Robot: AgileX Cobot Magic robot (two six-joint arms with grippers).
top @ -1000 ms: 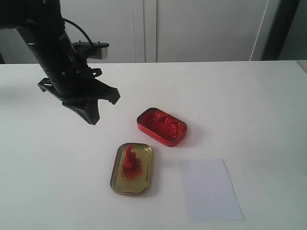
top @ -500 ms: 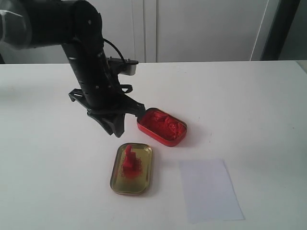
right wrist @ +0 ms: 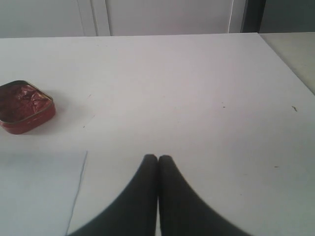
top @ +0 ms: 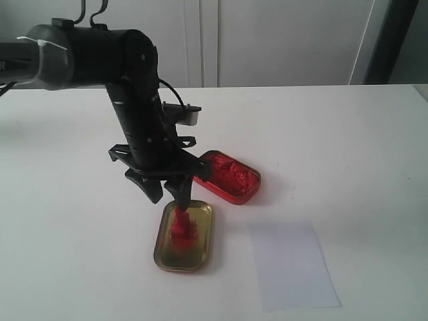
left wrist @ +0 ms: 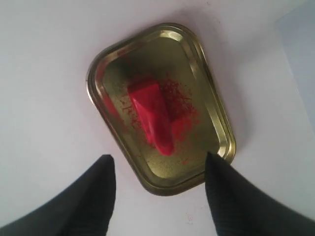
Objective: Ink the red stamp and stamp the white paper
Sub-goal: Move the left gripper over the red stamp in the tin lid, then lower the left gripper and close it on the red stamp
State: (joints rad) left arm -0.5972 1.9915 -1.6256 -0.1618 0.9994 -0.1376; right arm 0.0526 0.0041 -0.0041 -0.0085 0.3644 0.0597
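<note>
The red stamp (top: 180,225) (left wrist: 151,117) stands upright in the gold tin lid (top: 167,254) (left wrist: 206,93), handle up. My left gripper (top: 168,194) (left wrist: 158,167) hangs open just above it, a finger on either side of the lid's near end, touching nothing. The white paper (top: 292,265) (right wrist: 34,191) lies flat to the right of the lid; no print shows on it. The red ink tin (top: 227,175) (right wrist: 23,106) sits behind the lid, partly hidden by the arm. My right gripper (right wrist: 158,158) is shut and empty over bare table; the exterior view does not show it.
The white table (top: 348,147) stretches to the right of the tin and behind it, with its far edge (top: 287,86) against a pale wall. The table's right edge shows in the right wrist view.
My left arm has swung right and down from the table's left side to just over the lid and stamp. Gripper has opened. Stamp, tin and paper have not moved.
</note>
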